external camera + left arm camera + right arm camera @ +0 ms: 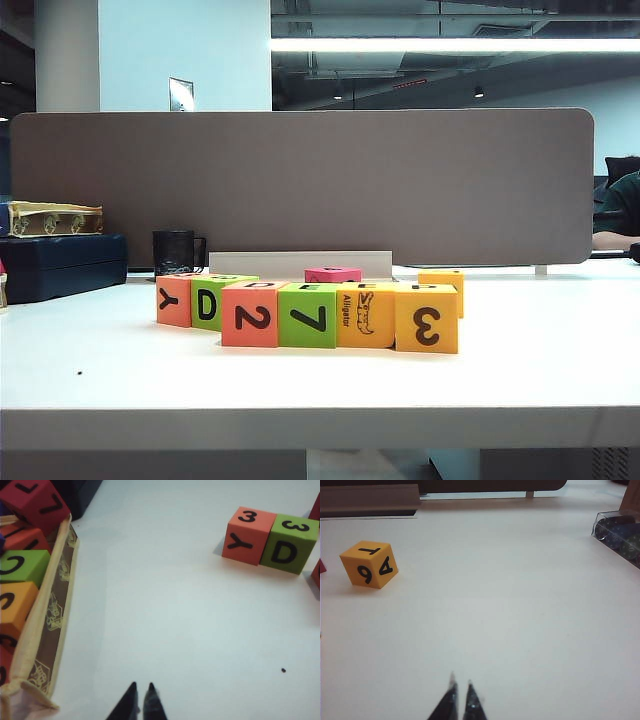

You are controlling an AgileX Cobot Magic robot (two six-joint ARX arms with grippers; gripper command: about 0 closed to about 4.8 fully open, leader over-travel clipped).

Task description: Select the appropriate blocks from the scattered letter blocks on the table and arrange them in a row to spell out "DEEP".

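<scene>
You've got four blocks lined up touching, facing the table's (320, 385) front edge: salmon-orange "2" block (250, 316), green "7" block (308, 317), yellow-orange alligator block (366, 316), yellow-orange "3" block (427, 319). Just behind the row's left end sit the salmon "Y" block (173, 302) and green "D" block (212, 304), side by side. A pink block (333, 274) and another yellow-orange block (441, 279) wait behind. Your left gripper (141, 694) hangs above bare table, fingertips pinched together, empty. Your right gripper (460, 685) likewise: closed, holding nothing, well away from the yellow-orange block.
</scene>
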